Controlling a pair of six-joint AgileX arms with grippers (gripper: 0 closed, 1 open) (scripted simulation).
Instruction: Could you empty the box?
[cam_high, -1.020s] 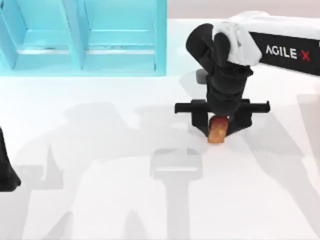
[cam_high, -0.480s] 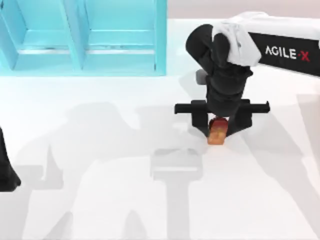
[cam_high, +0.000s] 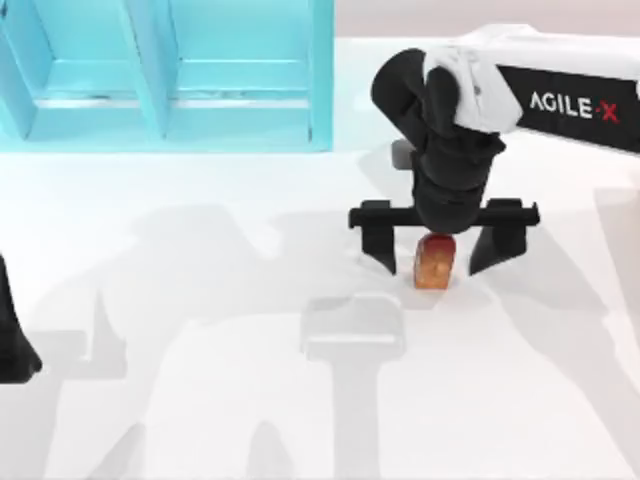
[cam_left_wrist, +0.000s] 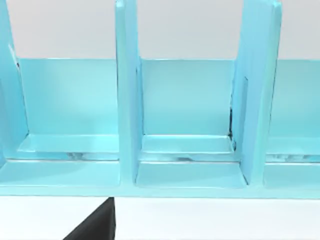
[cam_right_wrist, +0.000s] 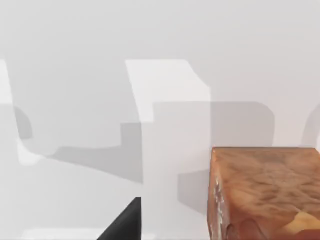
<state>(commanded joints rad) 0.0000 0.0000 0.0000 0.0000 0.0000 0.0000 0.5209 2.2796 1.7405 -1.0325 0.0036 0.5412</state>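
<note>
At the top view's far left edge I see my left arm's black end effector (cam_high: 14, 345), parked low on the white tabletop (cam_high: 200, 400), well clear of the box and below it; I cannot tell whether its fingers are parted or closed. Its wrist camera faces the light blue, open-fronted box with upright dividers (cam_left_wrist: 190, 150), whose compartments show bare blue floors and back walls.

In the top view that same blue box (cam_high: 170, 110) sits at the upper left of the tabletop, its right wall ending short of my right arm.

To the right of the box, my right arm reaches in from the right edge, its white casing printed "AGILE X" in white letters on a black band, the X in red. Its black end effector (cam_high: 436, 250) points straight down, fingers spread wide and released, one on each side of the small brown-orange block with a red top (cam_high: 435, 262). The block rests on the tabletop outside the box, down and to the right of the box's right wall, between the fingers and touching neither. The right wrist view shows the block's mottled brown face (cam_right_wrist: 265, 192) close up on the white surface.

The tabletop is plain matte white, crossed by soft grey shadows of the arms.
</note>
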